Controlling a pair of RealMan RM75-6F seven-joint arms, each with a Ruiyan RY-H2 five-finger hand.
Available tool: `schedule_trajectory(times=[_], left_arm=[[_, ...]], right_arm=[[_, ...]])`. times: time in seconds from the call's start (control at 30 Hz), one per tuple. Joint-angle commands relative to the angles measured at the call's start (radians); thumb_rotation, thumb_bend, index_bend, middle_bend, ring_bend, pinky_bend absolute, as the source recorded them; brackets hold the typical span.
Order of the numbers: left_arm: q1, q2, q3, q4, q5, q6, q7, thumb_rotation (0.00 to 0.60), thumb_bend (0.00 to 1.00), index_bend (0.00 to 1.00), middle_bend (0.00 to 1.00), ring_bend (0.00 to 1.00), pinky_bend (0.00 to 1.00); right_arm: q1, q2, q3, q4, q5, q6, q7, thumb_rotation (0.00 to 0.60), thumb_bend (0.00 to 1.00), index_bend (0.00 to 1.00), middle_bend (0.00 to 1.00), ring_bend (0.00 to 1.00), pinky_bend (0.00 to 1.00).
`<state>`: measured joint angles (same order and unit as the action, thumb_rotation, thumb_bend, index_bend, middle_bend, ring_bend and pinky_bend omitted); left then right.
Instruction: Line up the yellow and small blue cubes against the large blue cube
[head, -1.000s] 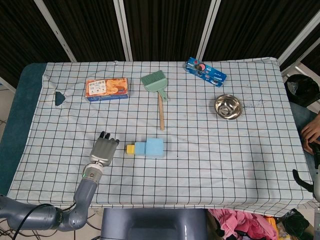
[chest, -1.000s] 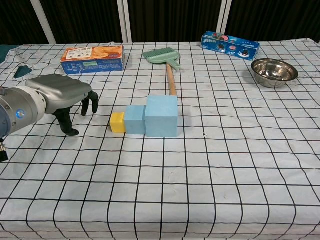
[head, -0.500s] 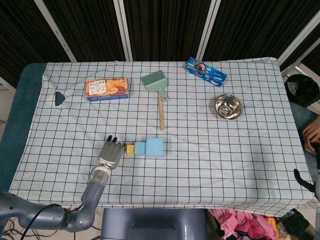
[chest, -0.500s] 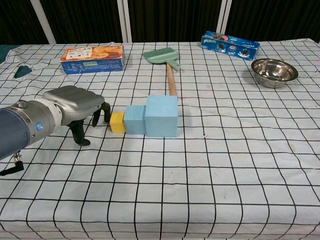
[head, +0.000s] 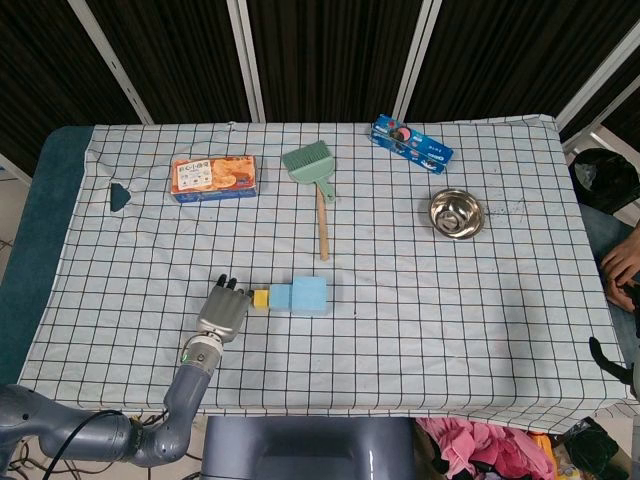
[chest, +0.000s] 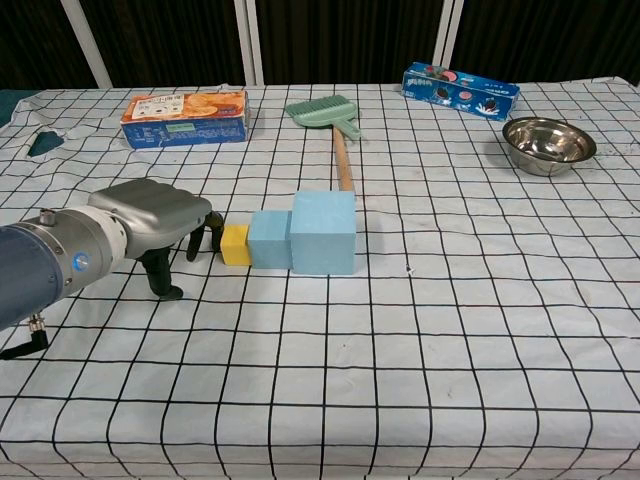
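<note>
The left arm is reaching in from the near left corner, forearm angled up toward the middle. The left hand (head: 224, 312) (chest: 150, 222) is hovering low, palm down, fingers (chest: 213, 222) curling downward, thumb pointing down, holding nothing. The right hand is partly appearing at the right edge of the head view.

Yellow cube (chest: 235, 245), small blue cube (chest: 269, 239) and large blue cube (chest: 324, 232) sit touching in one row.

checked tablecloth (head: 400, 340) carries cubes (chest: 300, 235), brush (head: 314, 175), bowl (head: 456, 212), boxes (head: 212, 177).
</note>
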<state>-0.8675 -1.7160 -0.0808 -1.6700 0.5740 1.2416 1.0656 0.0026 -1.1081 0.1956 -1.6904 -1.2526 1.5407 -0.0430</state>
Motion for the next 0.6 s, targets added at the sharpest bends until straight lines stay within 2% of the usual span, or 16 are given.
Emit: schedule_trajectory(times=[0.03,0.4,0.6], left_arm=[[-0.001,-0.003,-0.002,0.002,0.0,-0.004,-0.003,0.6,0.24,0.28,0.41,0.15,0.13],[-0.006,-0.021,-0.003,0.011,0.004,-0.004,-0.002,0.6,0.24,0.28,0.41,0.15,0.13],[0.003,0.006,-0.003,-0.028,0.015,0.069,0.03,0.6,0.24,0.27,0.41,0.15,0.13]], right_arm=[[0.0,0.0,0.0,0.0,0.0,0.0,-0.001,0.6,0.24,0.12,0.11,0.26,0.17],[-0.002,0.002,0.0,0.002,-0.001,0.001,0.004,0.6,0.24,0.12,0.11,0.26,0.17],[-0.002,0.002,-0.002,0.002,-0.005,0.0,0.005,0.6,0.24,0.12,0.11,0.26,0.17]])
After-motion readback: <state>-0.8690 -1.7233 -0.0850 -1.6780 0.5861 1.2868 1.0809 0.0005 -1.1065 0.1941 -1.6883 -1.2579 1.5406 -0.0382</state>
